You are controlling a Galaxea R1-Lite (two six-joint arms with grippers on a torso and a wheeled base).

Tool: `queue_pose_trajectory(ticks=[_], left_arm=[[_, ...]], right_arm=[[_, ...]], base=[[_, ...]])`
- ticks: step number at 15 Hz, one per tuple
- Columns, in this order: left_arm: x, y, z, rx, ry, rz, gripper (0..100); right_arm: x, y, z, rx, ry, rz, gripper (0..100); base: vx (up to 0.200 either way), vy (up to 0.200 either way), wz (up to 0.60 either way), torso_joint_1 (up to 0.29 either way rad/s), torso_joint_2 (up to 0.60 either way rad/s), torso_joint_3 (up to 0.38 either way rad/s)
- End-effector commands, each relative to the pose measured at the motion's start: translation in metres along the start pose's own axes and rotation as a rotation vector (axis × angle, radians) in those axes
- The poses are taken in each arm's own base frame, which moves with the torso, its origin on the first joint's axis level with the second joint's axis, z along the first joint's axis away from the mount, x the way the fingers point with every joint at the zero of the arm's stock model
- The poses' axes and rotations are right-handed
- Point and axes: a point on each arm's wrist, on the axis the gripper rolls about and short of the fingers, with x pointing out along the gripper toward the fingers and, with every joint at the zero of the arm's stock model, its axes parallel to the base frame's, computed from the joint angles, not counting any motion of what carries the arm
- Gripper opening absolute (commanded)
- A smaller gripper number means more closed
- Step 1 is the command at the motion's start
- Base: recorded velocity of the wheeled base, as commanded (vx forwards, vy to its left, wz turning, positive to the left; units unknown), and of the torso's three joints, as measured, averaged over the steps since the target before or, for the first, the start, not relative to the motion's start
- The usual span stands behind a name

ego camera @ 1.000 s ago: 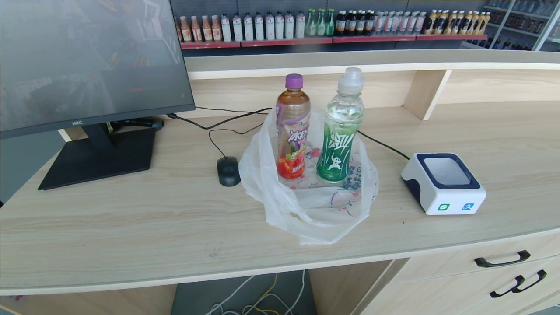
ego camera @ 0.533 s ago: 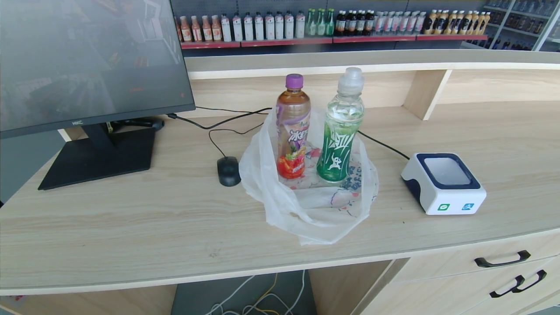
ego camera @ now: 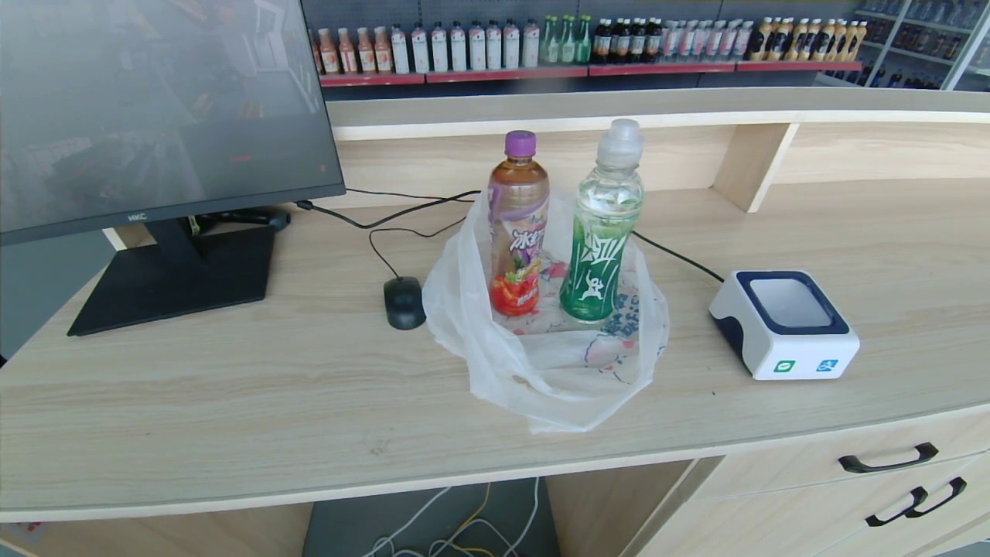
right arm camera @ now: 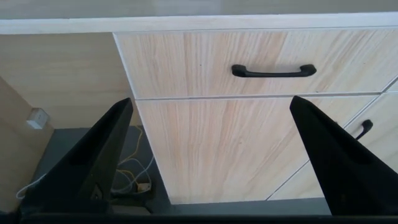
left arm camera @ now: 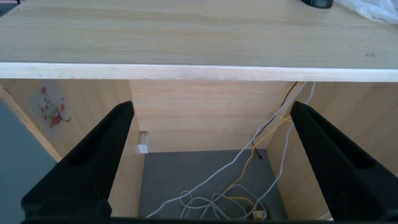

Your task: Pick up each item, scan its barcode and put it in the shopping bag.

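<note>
Spread wide and holding nothing: left claw (left arm camera: 212, 112) and right claw (right arm camera: 211, 102), low before the front edge of the light wooden worktop (ego camera: 232, 387). Close together, upright side by side in the translucent white plastic shopping bag (ego camera: 541, 379): brown tea bottle with purple cap (ego camera: 517, 224), clear green-labelled bottle (ego camera: 604, 232). Narrow strip of wood between bag and edge; white-and-navy scanner box (ego camera: 783, 325) near. Same as a second ago.
</note>
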Motion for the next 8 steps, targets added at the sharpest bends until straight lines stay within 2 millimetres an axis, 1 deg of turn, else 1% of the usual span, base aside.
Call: queue_pose_trajectory(ticks=[1,2,3,8], left_arm=[[0.0000,0.0000,0.0000,0.000,-0.001,0.000,100],[0.0000,0.0000,0.0000,0.000,-0.001,0.000,100],[0.0000,0.0000,0.0000,-0.002,-0.001,0.000,100],[0.0000,0.0000,0.0000,0.000,-0.001,0.000,100]], right_arm=[[-0.0015,0.0001,-0.0005,0.002,-0.020,-0.002,100],[-0.0015,0.0001,-0.0005,0.004,-0.020,-0.002,100],[-0.0015,0.0001,-0.0005,0.004,-0.020,-0.002,100],[-0.0015,0.0001,-0.0005,0.004,-0.020,-0.002,100]], base=[[0.000,0.000,0.00,0.000,0.00,0.000],[0.000,0.000,0.00,0.000,0.00,0.000],[-0.200,0.000,0.00,0.002,0.00,0.002],[0.000,0.000,0.00,0.000,0.00,0.000]])
